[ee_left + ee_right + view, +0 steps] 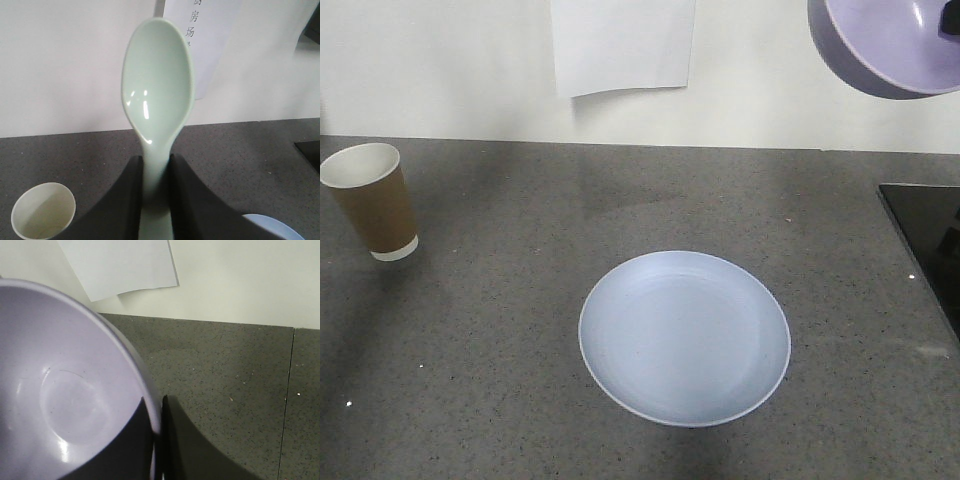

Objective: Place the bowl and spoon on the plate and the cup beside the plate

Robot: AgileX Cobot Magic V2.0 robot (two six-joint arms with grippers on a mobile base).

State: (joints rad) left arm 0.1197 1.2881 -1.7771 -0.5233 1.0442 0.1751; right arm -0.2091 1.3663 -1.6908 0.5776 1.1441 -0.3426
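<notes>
Right, the left gripper [156, 170] is clamped on the spoon [159, 85] handle, head pointing up. The right gripper [159, 440] pinches the bowl [65, 390] rim, holding it aloft. The plate [685, 335] lies on the counter [500, 350], the cup [375, 200] upright, well apart.

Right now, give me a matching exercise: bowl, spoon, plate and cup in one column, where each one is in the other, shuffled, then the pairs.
1. bowl
2. spoon
3. plate
4. cup

A. upright on the counter, away from the plate
B. handle clamped in the left pincer
C. flat on the counter, nothing on it
D. rim gripped by the right pincer, held aloft

Pairs: 1-D, 2-B, 3-C, 4-A
</notes>
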